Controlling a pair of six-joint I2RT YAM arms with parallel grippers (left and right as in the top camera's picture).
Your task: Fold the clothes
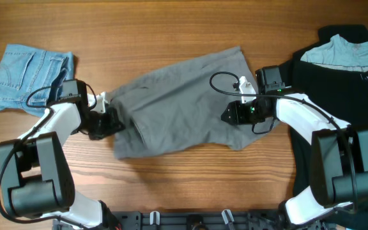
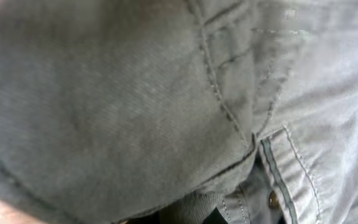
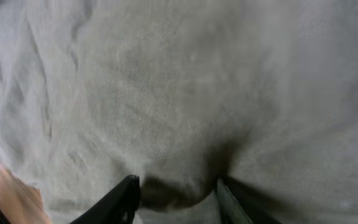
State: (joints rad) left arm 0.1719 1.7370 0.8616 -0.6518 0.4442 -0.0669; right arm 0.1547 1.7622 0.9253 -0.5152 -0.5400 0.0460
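Handling the grey pants, spread across the table centre between both arms

Fabric is thin, soft and light; it will drape and crease rather than hold shape, so take hold at hems, seams or the waistband, where layers are thicker; the right gripper sits on the garment's right end, fingers part open over a pucker of cloth; the left gripper meets the left end; cloth fills its camera, so its jaw state cannot be told.
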